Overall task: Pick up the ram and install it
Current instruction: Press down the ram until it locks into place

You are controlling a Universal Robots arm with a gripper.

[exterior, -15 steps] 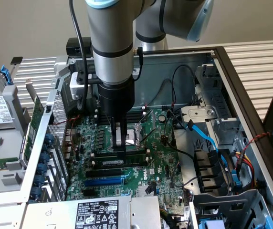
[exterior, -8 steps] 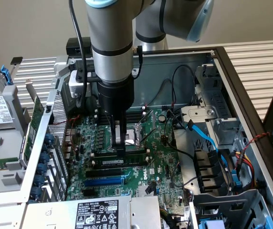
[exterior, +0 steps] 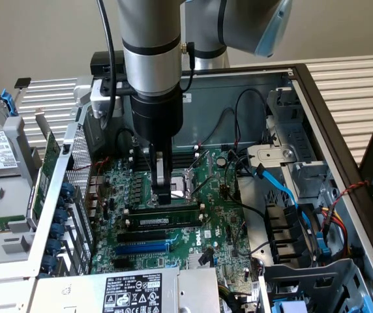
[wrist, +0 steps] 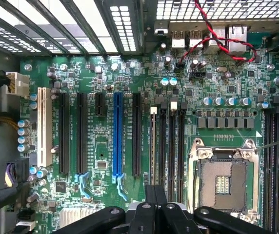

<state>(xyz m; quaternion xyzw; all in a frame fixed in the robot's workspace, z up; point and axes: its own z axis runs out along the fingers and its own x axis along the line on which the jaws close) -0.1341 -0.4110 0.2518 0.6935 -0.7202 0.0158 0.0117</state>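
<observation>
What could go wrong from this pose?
1. The shut tool would press on one spot of the memory stick standing in its black slot, so the stick's far end might stay unlatched.
2. If the stick is slightly off the slot, a push could flex the green board.
3. The open processor socket lies just beside the slots; a sideways slip might hit its contacts.

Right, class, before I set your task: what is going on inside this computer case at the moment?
A robot arm reaches down into an open computer case. Its claw is shut, its tip down at the ram, a long green stick sitting in one of the black memory slots on the motherboard, beside the empty processor socket. The blue expansion slot stands empty.
</observation>
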